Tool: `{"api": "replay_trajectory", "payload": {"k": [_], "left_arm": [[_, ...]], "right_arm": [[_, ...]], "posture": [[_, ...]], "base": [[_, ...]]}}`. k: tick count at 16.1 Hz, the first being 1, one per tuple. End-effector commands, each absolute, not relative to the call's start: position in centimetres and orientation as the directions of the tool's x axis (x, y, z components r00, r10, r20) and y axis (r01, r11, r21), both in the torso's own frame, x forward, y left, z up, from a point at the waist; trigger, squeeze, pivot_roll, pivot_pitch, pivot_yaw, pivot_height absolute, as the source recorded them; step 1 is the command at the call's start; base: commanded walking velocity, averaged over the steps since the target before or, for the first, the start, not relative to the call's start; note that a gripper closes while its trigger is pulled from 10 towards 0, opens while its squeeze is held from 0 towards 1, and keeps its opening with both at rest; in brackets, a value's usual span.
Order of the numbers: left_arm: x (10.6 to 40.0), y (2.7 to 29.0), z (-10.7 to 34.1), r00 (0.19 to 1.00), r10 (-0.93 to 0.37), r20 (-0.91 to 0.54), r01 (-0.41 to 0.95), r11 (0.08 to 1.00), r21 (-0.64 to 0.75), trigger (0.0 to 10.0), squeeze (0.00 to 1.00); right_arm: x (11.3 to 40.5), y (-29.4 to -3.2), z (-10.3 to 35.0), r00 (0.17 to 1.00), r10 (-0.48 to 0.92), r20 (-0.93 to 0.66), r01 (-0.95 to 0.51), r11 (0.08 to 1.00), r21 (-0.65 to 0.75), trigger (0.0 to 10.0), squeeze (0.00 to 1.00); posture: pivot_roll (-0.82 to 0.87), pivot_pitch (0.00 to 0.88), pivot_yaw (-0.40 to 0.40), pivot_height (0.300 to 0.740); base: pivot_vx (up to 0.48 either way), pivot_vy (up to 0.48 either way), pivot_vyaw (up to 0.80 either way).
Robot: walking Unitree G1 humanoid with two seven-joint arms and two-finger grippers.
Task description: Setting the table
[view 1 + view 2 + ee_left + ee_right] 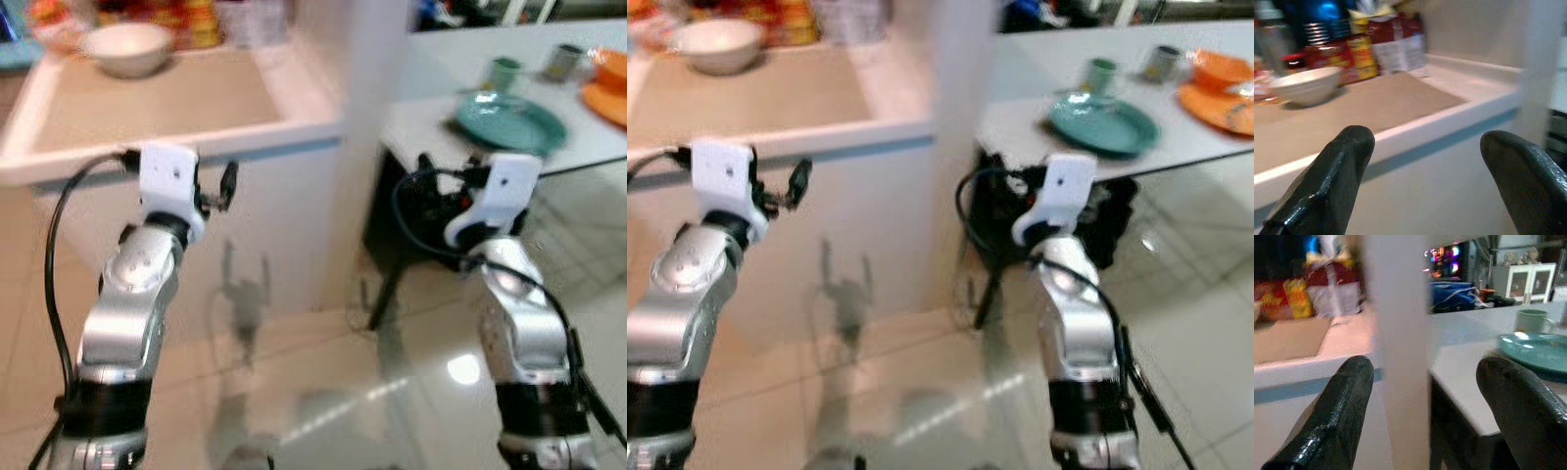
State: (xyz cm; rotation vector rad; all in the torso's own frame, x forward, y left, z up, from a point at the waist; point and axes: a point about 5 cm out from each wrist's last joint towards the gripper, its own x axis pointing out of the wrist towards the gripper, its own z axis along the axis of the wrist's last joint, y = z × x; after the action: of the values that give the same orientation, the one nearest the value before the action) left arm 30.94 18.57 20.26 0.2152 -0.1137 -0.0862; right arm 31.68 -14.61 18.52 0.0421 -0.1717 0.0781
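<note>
A teal plate point(509, 122) lies near the front edge of the grey table point(431, 69) on the right. Behind it stand a green cup point(505, 72) and a grey cup point(561, 62). Orange dishes point(607, 86) sit at the table's far right. A white bowl point(125, 47) rests on the beige counter point(147, 103) at the left. My left gripper point(1427, 142) is open and empty, held in front of the counter's edge. Level with the table's edge and short of the plate, my right gripper point(1425, 372) is likewise open and holds nothing.
A white pillar point(367, 108) stands between counter and table. Food packets point(1376, 46) line the back of the counter. Something black point(421, 215) sits under the table's near corner. Glossy tiled floor point(323, 392) lies below both arms.
</note>
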Motion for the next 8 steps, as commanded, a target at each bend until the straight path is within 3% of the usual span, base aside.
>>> {"api": "replay_trajectory", "payload": {"k": [1,4,6,8], "left_arm": [[31.1,18.3,20.3,0.989,-0.110,0.102,0.086,0.973,0.215,10.0,0.00],[31.2,18.4,20.5,0.989,-0.100,0.113,0.077,0.978,0.194,10.0,0.00],[31.3,18.4,20.8,0.990,-0.072,0.120,0.063,0.995,0.078,10.0,0.00],[31.0,17.8,20.8,0.986,-0.101,0.130,0.088,0.991,0.102,10.0,0.00]], "right_arm": [[31.8,-14.4,19.5,0.969,0.092,0.230,-0.078,0.995,-0.067,10.0,0.00],[32.0,-14.9,19.5,0.972,0.072,0.222,-0.077,0.997,0.011,10.0,0.00],[31.9,-15.1,19.2,0.980,0.035,0.198,-0.054,0.994,0.096,10.0,0.00],[31.6,-15.3,18.3,0.989,0.041,0.143,-0.058,0.991,0.119,10.0,0.00]], "posture": [[0.14,0.024,-0.024,0.740],[0.14,0.022,-0.029,0.740],[0.14,0.035,-0.038,0.740],[0.14,0.044,-0.046,0.740]], "base": [[0.000,0.480,0.00],[0.000,0.480,0.00],[0.000,0.000,0.00],[0.000,0.000,0.00]]}}
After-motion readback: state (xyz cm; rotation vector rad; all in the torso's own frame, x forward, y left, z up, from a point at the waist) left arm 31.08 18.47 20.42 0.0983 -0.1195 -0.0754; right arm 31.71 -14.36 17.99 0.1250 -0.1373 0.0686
